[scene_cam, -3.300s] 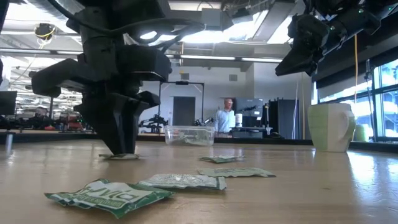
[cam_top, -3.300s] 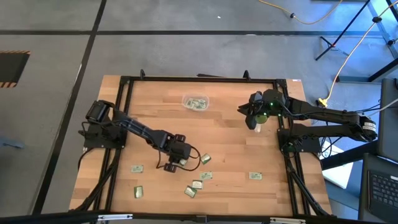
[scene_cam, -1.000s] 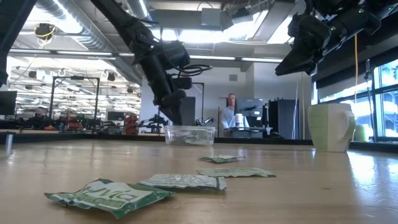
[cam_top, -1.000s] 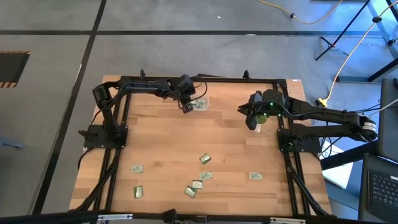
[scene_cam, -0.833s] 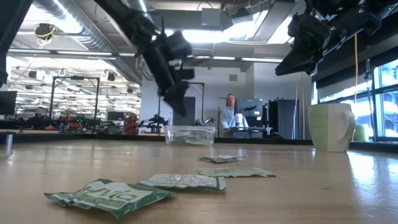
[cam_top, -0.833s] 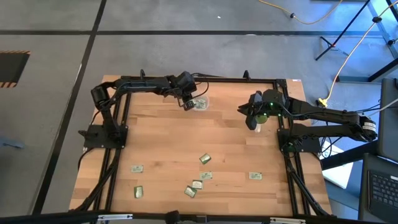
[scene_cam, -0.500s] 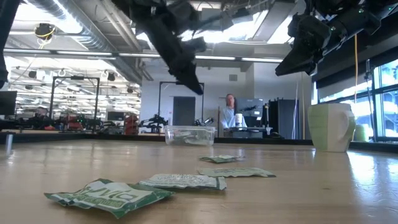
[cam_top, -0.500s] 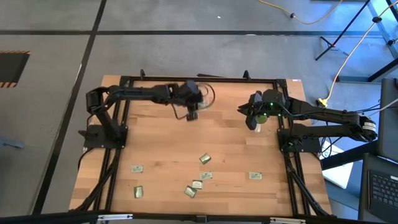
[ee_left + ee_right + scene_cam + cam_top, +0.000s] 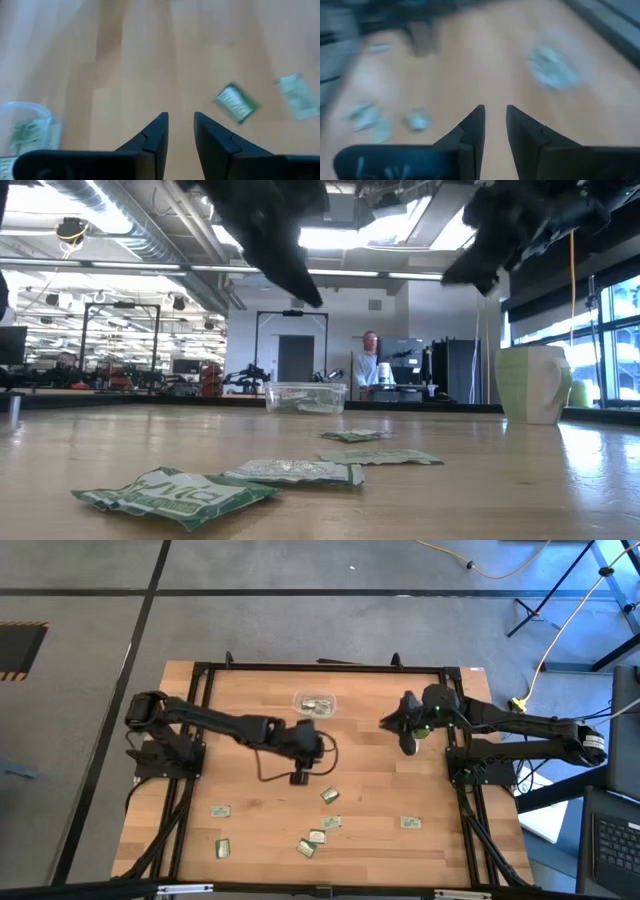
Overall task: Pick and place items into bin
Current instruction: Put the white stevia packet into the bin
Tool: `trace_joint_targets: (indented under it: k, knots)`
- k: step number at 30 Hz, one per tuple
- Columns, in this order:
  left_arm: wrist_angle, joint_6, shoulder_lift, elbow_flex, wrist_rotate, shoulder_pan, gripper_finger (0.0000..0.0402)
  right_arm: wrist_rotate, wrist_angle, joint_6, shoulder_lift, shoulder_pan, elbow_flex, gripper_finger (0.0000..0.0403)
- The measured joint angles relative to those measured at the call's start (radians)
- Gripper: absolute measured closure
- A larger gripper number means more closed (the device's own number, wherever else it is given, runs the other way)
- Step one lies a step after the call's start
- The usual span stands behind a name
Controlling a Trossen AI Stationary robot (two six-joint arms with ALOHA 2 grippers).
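Nearby, a packet (image 9: 329, 796) lies beside the empty, parted left hand (image 9: 299, 778).

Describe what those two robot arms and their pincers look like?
Both are slim, black, jointed arms. The left arm trails a looping black cable near its wrist; the right arm shows a small green light. Each ends in two dark, wedge-shaped fingers, seen on the left gripper and right gripper.

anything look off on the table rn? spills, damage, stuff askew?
Nothing stands out. The bin sits upright with packets inside; loose packets lie flat at varied angles on the table's near half, awaiting pickup. Left pincer is empty above them.
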Motion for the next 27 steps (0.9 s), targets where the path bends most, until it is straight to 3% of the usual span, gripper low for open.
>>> trace_joint_targets:
  k: [4,8,13,19,27]
  knots:
    - [0.152,-0.066,-0.125,-0.133,-0.044,-0.059,0.0315,-0.188,0.139,-0.063,0.012,0.069,0.0,0.032]
    - [0.348,-0.102,-0.261,-0.3,-0.104,-0.099,0.0315,-0.2,0.296,-0.073,0.056,0.156,0.0,0.032]
    - [0.618,-0.117,-0.408,-0.509,-0.139,-0.135,0.0315,-0.159,0.292,-0.177,0.169,0.275,0.051,0.032]
    - [0.871,-0.099,-0.529,-0.714,-0.159,-0.148,0.0315,0.006,0.139,-0.274,0.366,0.405,0.209,0.032]
    - [1.059,-0.092,-0.672,-0.922,-0.204,-0.148,0.0315,0.017,0.115,-0.301,0.633,0.488,0.354,0.032]
